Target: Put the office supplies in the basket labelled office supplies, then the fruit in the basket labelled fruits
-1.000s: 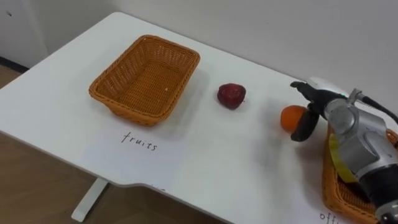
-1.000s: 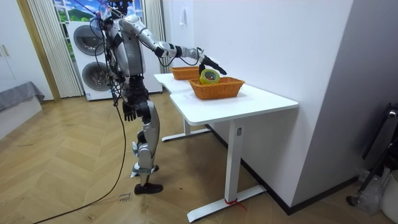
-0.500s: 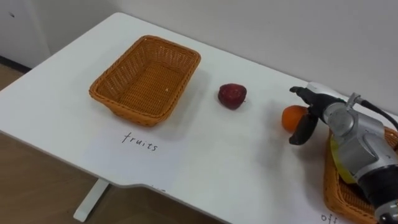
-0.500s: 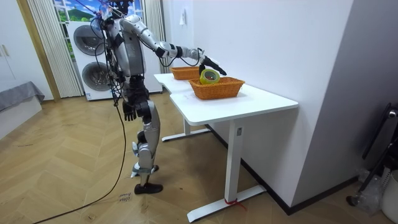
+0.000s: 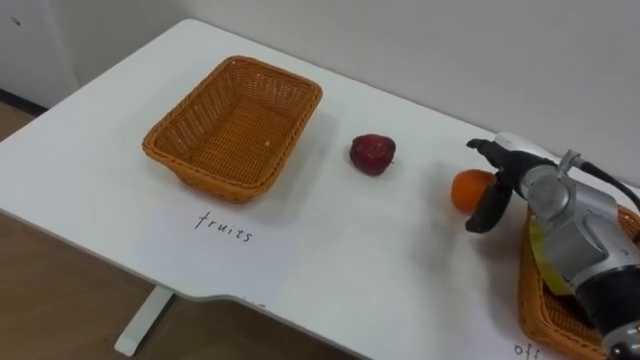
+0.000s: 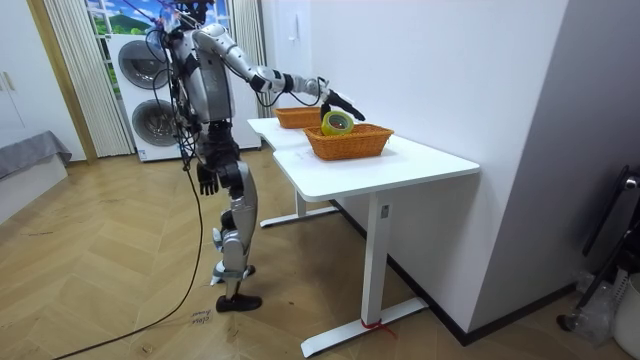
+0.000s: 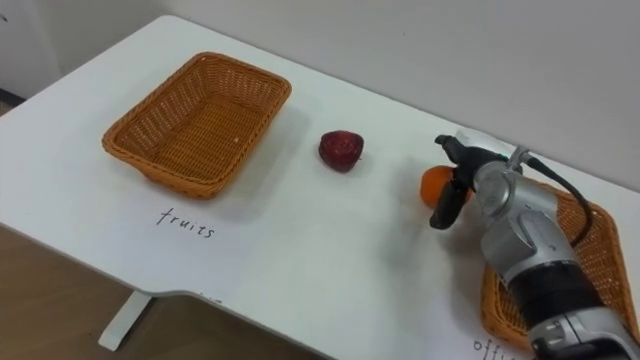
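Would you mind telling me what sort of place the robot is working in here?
Probably a home-style room, perhaps a test flat: stacked washing machines behind the robot, long curtains beside them, and a herringbone wood floor.

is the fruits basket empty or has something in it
Empty: the basket shows bare weave inside; the red fruit and orange lie outside it on the table.
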Robot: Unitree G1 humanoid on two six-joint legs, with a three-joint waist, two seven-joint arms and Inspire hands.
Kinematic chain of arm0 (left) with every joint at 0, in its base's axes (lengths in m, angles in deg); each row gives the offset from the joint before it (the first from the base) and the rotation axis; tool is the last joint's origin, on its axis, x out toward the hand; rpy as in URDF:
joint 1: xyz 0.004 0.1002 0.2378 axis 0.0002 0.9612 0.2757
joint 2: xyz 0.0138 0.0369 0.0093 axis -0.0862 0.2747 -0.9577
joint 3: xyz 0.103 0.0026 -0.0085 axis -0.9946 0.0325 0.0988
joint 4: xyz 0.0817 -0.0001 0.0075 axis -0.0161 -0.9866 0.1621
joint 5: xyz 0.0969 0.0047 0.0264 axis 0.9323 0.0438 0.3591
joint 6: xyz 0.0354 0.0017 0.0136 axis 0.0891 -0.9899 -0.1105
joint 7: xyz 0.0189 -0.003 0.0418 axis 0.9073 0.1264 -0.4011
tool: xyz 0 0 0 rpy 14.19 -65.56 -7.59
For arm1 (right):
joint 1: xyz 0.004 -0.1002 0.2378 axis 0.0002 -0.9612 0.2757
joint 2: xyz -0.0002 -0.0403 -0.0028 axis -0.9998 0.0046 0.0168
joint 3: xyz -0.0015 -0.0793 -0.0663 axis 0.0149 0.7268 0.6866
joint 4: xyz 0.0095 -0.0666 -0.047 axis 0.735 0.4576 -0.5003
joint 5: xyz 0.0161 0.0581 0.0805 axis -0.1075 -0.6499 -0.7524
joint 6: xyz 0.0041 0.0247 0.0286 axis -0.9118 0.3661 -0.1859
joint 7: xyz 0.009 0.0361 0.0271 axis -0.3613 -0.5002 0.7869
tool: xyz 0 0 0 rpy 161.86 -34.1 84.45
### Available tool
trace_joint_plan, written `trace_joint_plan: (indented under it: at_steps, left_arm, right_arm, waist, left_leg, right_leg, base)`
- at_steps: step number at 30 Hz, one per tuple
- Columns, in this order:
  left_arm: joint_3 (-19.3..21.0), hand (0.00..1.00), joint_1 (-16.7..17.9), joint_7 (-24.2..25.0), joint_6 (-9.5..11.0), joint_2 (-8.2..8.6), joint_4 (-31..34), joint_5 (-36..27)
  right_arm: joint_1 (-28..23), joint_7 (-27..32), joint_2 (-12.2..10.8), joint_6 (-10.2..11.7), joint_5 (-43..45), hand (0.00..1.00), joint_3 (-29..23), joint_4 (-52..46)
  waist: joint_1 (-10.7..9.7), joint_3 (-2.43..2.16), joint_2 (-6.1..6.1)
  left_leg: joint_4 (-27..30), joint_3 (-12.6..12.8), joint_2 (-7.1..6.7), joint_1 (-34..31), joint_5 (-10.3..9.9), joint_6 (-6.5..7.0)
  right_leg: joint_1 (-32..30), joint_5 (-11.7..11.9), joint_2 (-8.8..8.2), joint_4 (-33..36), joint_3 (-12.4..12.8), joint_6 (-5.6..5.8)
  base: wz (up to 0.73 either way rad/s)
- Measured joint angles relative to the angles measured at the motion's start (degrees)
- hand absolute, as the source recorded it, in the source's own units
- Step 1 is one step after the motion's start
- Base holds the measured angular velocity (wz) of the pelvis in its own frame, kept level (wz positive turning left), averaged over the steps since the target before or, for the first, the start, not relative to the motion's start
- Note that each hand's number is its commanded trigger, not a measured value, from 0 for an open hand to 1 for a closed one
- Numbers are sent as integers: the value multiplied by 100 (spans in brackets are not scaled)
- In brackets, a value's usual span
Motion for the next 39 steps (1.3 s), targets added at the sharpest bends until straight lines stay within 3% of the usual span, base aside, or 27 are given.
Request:
trace_joint_plan:
  at_steps: [11,17,24,30,39]
  left_arm:
    - [-81,0,7,156,-7,-158,27,13]
    - [-100,0,19,222,6,-156,43,-12]
    - [-101,0,2,208,97,-154,186,-8]
    - [-214,0,-139,190,147,-148,218,8]
    - [-313,0,-255,66,178,-144,219,5]
  right_arm:
    - [7,206,-2,-2,-91,0,51,425]
    - [10,398,1,42,-136,0,151,428]
    - [356,740,45,259,-313,0,191,920]
    - [692,1106,96,406,-348,0,194,1355]
    - [947,1348,177,642,-642,0,194,1718]
  waist:
    - [136,-23,-40]
    - [152,8,-63]
    - [109,-10,-86]
    - [123,42,-19]
    - [114,53,9]
  left_leg:
    - [14,-88,2,-184,5,-7]
    - [80,-89,7,-368,5,-8]
    - [115,-46,6,-636,16,-9]
    - [167,-23,7,-770,21,-6]
    - [175,-25,9,-858,23,-5]
  right_leg:
    - [-148,0,-7,7,-165,0]
    - [-293,0,-12,4,-170,0]
    - [-535,0,-21,10,-250,0]
    - [-647,3,-31,9,-234,-4]
    - [-743,3,-31,14,-234,-5]
  base:
    - [3]
    - [2]
    - [0]
    - [0]
    - [0]
